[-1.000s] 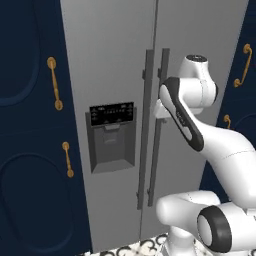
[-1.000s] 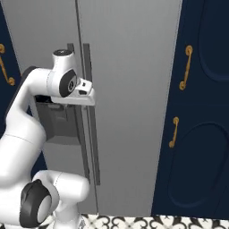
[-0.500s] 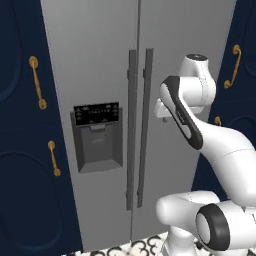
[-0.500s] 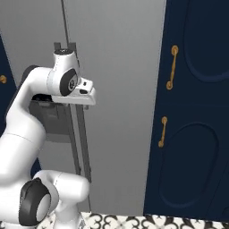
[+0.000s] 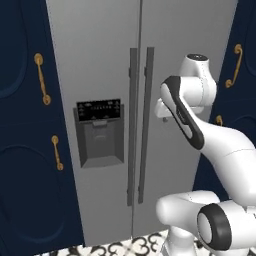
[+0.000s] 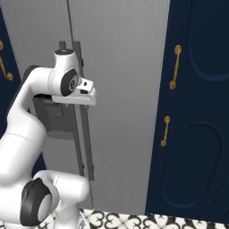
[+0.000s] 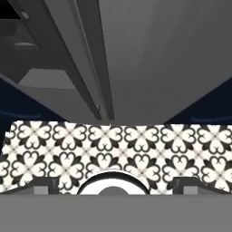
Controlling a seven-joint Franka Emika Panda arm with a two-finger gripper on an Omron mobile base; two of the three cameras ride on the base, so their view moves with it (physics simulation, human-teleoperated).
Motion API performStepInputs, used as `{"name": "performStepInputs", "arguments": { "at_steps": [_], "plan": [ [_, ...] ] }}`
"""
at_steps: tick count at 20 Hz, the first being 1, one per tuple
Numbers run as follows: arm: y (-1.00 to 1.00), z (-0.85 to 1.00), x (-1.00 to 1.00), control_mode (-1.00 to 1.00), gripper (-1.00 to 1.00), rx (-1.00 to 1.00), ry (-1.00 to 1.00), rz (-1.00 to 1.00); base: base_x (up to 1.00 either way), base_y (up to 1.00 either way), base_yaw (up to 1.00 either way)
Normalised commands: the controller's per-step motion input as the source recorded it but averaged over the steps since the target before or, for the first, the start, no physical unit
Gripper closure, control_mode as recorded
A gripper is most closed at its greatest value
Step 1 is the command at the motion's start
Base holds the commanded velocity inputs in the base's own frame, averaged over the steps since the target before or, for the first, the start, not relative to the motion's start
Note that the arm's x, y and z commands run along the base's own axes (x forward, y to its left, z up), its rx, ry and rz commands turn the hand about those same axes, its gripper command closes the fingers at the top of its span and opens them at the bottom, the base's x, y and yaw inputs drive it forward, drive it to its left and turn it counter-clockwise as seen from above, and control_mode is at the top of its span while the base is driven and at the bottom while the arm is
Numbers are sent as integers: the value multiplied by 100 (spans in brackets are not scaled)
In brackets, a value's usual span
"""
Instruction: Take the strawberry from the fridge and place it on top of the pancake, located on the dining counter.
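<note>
Fridge point(image 5: 100, 60) nearer, recentred since earlier; doors shut.

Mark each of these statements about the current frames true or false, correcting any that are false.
1. Both doors of the fridge are closed. True.
2. The black dispenser panel sits on the right door. False: it is on the left door.
3. The strawberry is lying on the floor. False: no strawberry is visible.
4. Navy cabinets with gold handles flank the fridge. True.
5. The floor is plain grey. False: it has black-and-white patterned tiles.
</note>
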Motion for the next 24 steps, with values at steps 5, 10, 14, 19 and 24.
{"name": "performStepInputs", "arguments": {
  "at_steps": [5,10,14,19,24],
  "plan": [
    [0,0,0,100,-100,0,0,0,-62,7,4],
    [0,0,0,100,-100,0,0,0,-7,24,2],
    [0,0,0,100,-100,0,0,0,0,20,6],
    [0,0,0,100,-100,0,0,0,0,33,4],
    [0,-5,26,-100,-100,0,0,1,1,4,2]
  ]
}}
